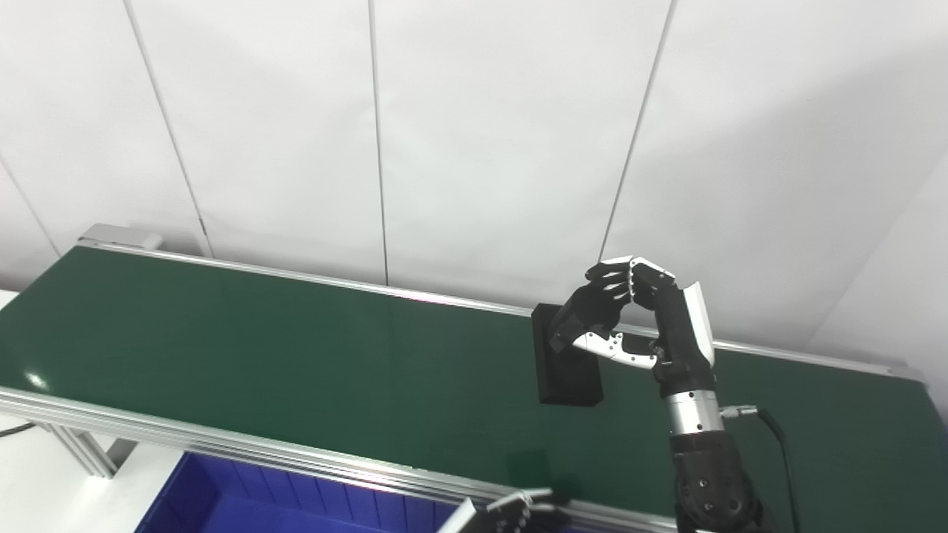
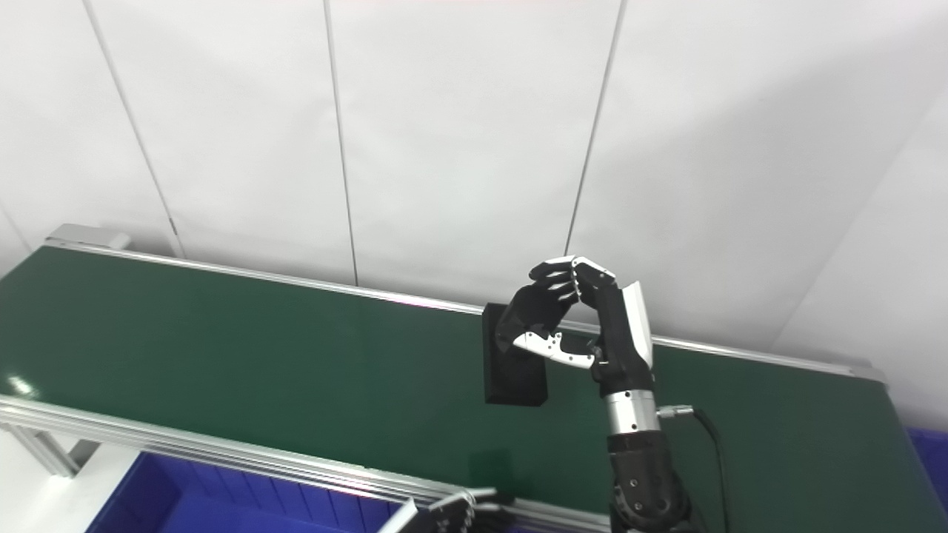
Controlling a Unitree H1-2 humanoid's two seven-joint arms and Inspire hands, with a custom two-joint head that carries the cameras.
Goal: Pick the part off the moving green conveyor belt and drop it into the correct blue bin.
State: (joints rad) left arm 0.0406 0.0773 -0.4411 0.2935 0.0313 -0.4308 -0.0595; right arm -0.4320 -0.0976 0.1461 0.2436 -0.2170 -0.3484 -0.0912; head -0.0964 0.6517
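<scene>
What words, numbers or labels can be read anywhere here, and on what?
None: no text shows on the flat black rectangular part, the green conveyor belt, the blue plastic bin, the right hand or the white wall panels.

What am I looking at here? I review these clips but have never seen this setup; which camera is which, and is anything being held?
Both pictures come from two cameras side by side on a humanoid robot's head, so they show one scene. A green conveyor belt carries a black rectangular block. The right hand is raised with its fingers curled at the block's far end; whether it grips yet is unclear. The left hand only peeks in at the bottom edge. A blue bin sits in front of and below the belt.
</scene>
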